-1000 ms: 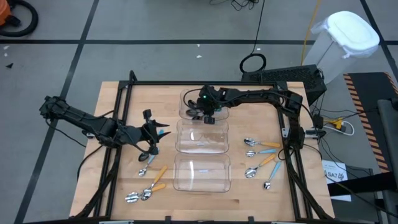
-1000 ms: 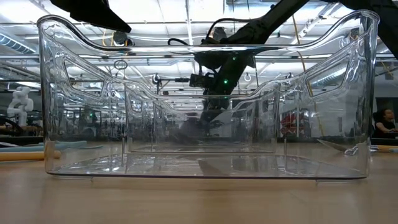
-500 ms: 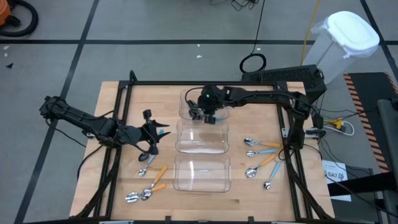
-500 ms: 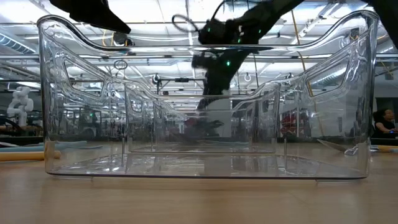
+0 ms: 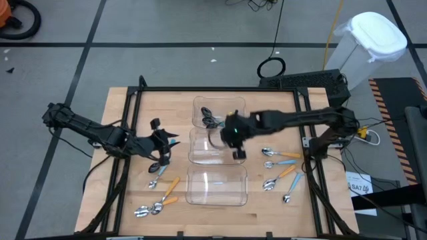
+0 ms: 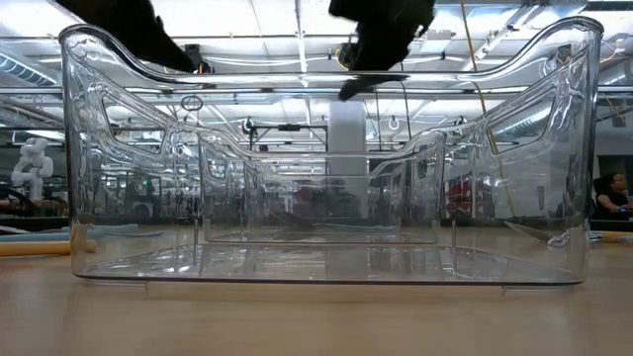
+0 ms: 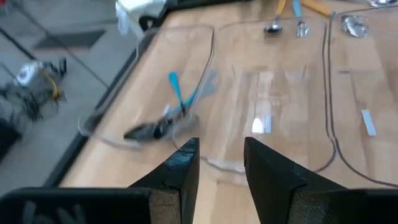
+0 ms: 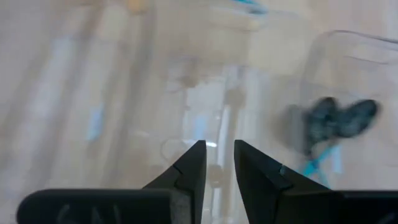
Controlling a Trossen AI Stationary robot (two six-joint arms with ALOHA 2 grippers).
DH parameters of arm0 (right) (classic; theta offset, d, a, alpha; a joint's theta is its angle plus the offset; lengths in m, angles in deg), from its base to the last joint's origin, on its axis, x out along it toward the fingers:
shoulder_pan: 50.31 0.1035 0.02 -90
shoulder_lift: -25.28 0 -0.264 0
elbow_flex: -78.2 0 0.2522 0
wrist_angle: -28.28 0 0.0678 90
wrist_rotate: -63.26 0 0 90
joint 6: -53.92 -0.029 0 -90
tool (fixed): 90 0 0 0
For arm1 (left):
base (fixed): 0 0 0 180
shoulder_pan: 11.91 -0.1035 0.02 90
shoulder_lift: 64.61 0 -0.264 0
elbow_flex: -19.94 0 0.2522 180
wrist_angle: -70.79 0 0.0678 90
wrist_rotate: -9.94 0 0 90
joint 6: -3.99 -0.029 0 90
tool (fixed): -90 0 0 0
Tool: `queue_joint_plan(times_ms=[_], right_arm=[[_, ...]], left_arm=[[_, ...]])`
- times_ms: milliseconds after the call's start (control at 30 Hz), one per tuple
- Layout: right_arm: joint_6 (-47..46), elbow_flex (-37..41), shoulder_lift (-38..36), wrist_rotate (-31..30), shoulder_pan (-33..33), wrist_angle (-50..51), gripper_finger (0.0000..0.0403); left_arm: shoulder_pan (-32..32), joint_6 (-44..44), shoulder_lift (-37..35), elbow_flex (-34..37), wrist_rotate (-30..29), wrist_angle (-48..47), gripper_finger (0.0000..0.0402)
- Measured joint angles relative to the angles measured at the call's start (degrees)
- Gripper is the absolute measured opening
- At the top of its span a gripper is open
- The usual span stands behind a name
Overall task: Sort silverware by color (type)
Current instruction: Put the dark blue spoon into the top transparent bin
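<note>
In the high view the right gripper (image 5: 237, 153) hangs over the right wall of the middle bin (image 5: 200, 148), between the dark-bowled spoons (image 5: 211, 121) in the far bin (image 5: 199, 107) and the loose spoons (image 5: 279, 168) near the table's right edge. If it drops towards those from here, it could clip the rim and shove the bin. The left gripper (image 5: 170, 142) waits near the left edge, above more spoons (image 5: 160, 197). The low view shows only dark arm shapes above the near bin (image 6: 89, 148). In the left wrist view the fingers (image 7: 183, 165) stand apart with nothing between them. In the right wrist view the fingers (image 8: 193, 163) stand narrowly apart and empty. The crowded handles risk a double pick, and so mixed colours.
</note>
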State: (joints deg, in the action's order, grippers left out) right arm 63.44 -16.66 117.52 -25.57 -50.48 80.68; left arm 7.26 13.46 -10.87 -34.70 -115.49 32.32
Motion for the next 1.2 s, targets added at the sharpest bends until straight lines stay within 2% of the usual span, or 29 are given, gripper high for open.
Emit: queue_joint_plan(times_ms=[267,533,633,933,1200], right_arm=[[-6.4,4.7,-5.2,-12.8,13.1,1.3,0.0080],[-17.4,15.3,-11.1,-19.8,21.5,-3.8,0.0080],[-18.0,17.7,-12.2,-22.4,23.6,-5.0,0.0080],[-21.5,18.1,-12.2,-22.1,25.5,-5.0,0.0080],[-22.5,18.1,-12.2,-22.1,25.8,-5.0,0.0080]], left_arm=[[0.0,12.8,0.0,0.0,0.0,-6.9,0.0127],[0.0,24.6,0.2,0.0,-0.2,-15.5,0.0127],[0.5,30.4,1.3,0.0,-0.3,-19.0,0.0127],[3.6,40.6,11.1,0.0,-0.5,-21.9,0.0127],[4.2,45.2,19.2,0.0,1.4,-27.5,0.0127]])
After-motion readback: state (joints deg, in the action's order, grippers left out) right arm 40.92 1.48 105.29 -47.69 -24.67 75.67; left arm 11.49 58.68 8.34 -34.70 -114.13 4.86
